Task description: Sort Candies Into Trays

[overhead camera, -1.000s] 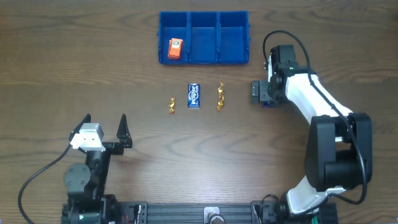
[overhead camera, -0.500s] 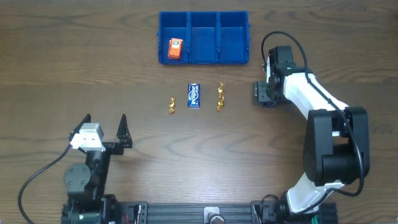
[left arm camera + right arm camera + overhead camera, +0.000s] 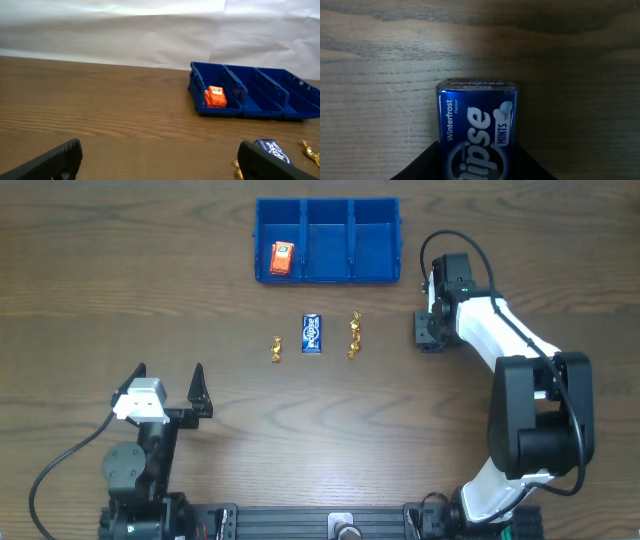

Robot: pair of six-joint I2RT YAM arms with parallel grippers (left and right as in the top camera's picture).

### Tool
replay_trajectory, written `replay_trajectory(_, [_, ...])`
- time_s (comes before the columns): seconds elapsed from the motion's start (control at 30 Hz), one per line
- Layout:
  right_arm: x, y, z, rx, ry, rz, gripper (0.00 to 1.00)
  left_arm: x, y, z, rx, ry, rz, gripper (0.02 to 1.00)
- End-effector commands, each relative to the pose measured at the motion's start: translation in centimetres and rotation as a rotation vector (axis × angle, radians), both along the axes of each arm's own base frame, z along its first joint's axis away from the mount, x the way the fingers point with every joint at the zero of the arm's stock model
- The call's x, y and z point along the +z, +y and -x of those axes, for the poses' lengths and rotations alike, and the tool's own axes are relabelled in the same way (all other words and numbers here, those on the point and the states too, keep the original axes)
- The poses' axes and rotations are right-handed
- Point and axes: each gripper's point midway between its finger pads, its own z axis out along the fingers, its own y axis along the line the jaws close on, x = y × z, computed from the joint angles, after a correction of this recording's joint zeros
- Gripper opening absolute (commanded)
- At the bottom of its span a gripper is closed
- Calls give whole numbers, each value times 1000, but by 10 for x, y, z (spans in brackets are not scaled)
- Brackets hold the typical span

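The right gripper (image 3: 428, 332) stood toward the right edge of the desk (image 3: 90, 300), just beyond the near right corner of the blue plastic tray with three compartments (image 3: 328, 278). Its jaws were closed on a flat blue mint tin (image 3: 477, 131), held across its sides near the middle. The left gripper (image 3: 169, 375) waited near the near left corner of the desk, its jaws wide apart and empty.

An orange wrapped candy (image 3: 282, 258) lay in the tray's left compartment. Between the tray and the near edge lay a second blue packet (image 3: 312, 333) and gold-wrapped sweets (image 3: 354, 335) on both sides of it.

I think the grip was the main danger: the smooth tin could turn or slip out during the carry. One end could also strike the tray wall, or it could land beside the orange candy, which would be wrong sorting.
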Motion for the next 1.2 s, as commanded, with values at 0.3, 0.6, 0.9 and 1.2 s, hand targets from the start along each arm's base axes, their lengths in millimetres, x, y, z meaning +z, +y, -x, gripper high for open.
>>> replay_trajectory(0.3, [18, 5, -12, -17, -47, -25, 266, -16, -6, 2, -36, 56, 18, 998])
replay_trajectory(0.6, [186, 76, -48, 47, -422, -99, 266, -16, -6, 2, -36, 56, 18, 998])
replay_trajectory(0.9, [233, 183, -83, 96, -581, -92, 277, -16, -6, 2, -36, 56, 18, 998])
replay_trajectory(1.2, [195, 216, -127, 88, -552, -66, 283, -16, -6, 2, -36, 56, 18, 998])
